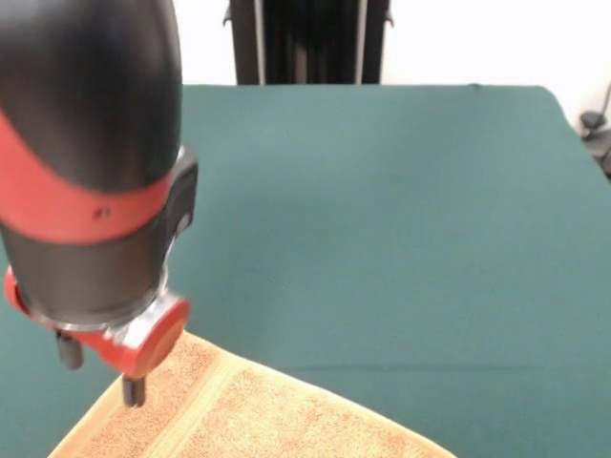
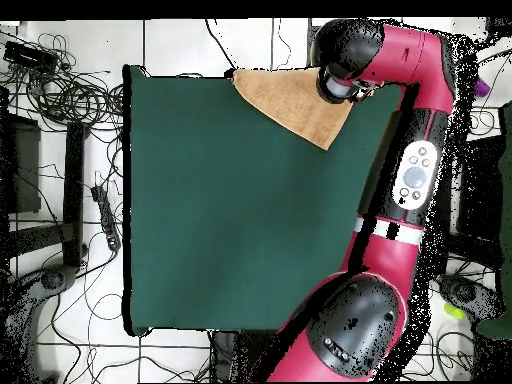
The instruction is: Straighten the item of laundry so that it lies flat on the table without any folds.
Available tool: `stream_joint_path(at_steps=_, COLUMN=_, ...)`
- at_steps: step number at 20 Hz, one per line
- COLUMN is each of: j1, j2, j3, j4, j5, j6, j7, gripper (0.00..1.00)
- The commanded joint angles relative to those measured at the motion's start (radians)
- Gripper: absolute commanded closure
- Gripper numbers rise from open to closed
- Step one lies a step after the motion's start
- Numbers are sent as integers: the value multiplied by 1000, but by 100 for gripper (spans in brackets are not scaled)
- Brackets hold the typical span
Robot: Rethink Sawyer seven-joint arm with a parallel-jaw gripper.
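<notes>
The orange-tan towel point(image 1: 267, 415) lies at the table's near edge in the front view, cut off by the picture's bottom. A paler woven band point(image 1: 205, 401) runs along its left end. In the overhead view the towel point(image 2: 292, 103) is a flat, roughly triangular patch at the top edge of the green table point(image 2: 230, 220). My gripper point(image 1: 101, 372) hangs under the red and black wrist, right over the towel's left end. Its two dark fingers stand apart; both fingertips are well above the cloth, and nothing shows between them. In the overhead view the wrist point(image 2: 340, 82) hides the gripper.
The arm point(image 2: 415, 170) runs along the table's right side in the overhead view. Cables and stands point(image 2: 60, 150) lie on the floor to the left. The robot's black pedestal point(image 1: 307, 43) stands behind the far table edge.
</notes>
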Motion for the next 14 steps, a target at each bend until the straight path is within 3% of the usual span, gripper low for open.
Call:
stream_joint_path(at_steps=1, j1=74, j2=92, j3=180, j4=-148, j5=-218, j6=-22, j7=-267, gripper=0)
stream_joint_path(at_steps=14, j1=43, j2=123, j3=468, j4=-185, j5=-519, j6=-93, j7=-363, gripper=0)
